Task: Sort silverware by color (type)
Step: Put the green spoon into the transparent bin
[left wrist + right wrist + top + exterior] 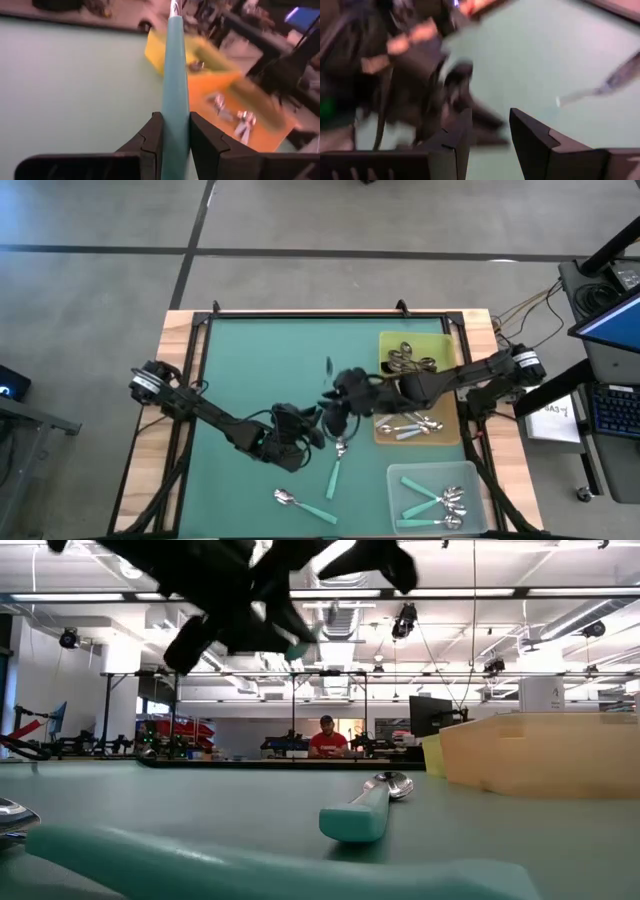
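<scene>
Risk: collision | left tool (175, 145) clamps teal spoon (175, 75) mid-table, right tool (487, 135) open, empty, at its 3 o'clock | crowding could knock the spoon loose.

Open green mat (260, 360) far-left (trays (415, 395) and right arm crowding the right)

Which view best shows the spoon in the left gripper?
Left wrist view: the teal spoon sits clamped between the left gripper fingers. In the high view the arms mostly hide it; the low view shows only a teal speck; the right wrist view is blurred.
</scene>
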Robot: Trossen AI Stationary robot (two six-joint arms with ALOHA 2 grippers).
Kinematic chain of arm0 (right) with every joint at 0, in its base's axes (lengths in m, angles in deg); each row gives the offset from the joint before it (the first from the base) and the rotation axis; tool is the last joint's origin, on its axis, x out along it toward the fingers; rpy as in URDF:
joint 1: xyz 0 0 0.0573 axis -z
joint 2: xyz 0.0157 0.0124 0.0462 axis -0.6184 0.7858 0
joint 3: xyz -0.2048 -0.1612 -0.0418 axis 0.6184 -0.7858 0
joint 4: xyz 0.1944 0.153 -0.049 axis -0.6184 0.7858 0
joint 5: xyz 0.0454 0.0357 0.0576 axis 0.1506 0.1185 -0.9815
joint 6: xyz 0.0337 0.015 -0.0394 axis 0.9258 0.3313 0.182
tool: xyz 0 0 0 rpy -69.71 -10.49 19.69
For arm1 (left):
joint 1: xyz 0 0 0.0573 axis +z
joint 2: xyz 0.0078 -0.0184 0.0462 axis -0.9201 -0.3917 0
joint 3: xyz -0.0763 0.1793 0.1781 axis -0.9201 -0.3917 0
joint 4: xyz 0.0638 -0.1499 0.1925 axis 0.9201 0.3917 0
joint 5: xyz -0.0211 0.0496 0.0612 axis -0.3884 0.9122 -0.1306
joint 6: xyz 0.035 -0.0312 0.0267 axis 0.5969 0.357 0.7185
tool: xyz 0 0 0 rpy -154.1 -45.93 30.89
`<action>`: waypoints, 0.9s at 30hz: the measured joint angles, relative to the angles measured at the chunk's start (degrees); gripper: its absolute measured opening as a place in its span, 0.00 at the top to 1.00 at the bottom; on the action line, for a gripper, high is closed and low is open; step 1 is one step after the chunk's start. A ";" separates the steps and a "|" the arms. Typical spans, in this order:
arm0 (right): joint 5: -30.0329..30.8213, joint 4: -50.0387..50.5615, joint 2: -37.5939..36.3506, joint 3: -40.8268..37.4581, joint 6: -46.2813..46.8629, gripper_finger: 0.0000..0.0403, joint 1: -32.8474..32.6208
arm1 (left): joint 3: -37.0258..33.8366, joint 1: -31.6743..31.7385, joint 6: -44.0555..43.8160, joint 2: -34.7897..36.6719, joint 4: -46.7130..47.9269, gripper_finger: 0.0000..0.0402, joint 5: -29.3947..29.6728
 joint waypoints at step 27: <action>-8.39 -11.29 1.18 -0.32 11.31 0.69 12.70 | -0.07 2.80 0.69 8.87 15.08 0.87 6.35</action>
